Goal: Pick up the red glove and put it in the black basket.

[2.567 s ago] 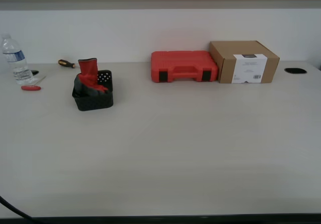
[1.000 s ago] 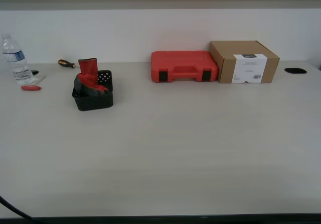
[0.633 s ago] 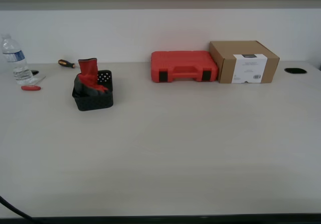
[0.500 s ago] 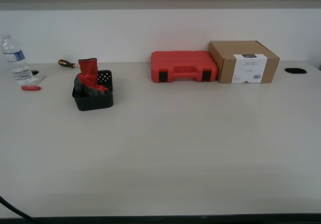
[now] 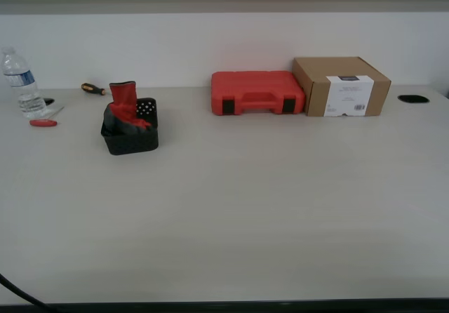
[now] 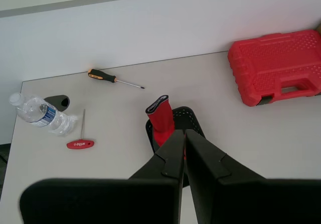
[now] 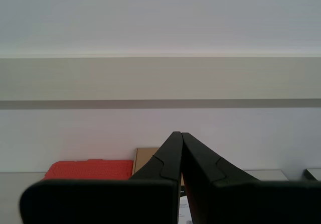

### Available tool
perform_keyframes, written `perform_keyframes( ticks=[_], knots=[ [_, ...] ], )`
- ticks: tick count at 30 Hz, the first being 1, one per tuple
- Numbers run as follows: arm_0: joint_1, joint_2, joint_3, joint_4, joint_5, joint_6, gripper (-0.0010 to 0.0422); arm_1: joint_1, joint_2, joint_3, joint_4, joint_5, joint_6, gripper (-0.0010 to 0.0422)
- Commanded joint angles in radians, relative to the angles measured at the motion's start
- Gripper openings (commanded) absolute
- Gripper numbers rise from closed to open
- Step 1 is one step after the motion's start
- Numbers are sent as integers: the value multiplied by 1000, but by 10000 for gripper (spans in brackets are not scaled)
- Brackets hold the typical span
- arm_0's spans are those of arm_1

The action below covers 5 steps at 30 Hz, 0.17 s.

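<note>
Red glove (image 6: 161, 117) already stands cuff-up in the black basket (image 6: 186, 117) just beyond my first gripper (image 6: 184, 133), which, like my second gripper (image 7: 180, 134), is closed and empty, so you've nothing left to do

Matt pale bench (image 5: 280, 208) with faint grain, red glove (image 5: 125, 102) seemingly cloth, black basket (image 5: 130, 140) of perforated plastic, red case (image 5: 257, 92) in textured plastic, brown cardboard box (image 5: 341, 85), clear plastic bottle (image 5: 19, 83).
</note>
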Motion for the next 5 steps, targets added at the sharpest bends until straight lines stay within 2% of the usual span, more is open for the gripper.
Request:
perform_keyframes(
  ticks=[1, 5],
  knots=[
    [0, 0, 1, 1, 0, 3, 0, 0, 0, 0, 0, 0, -2, 0],
    [0, 0, 1, 1, 0, 3, 0, 0, 0, 0, 0, 0, -2, 0]
  ],
)
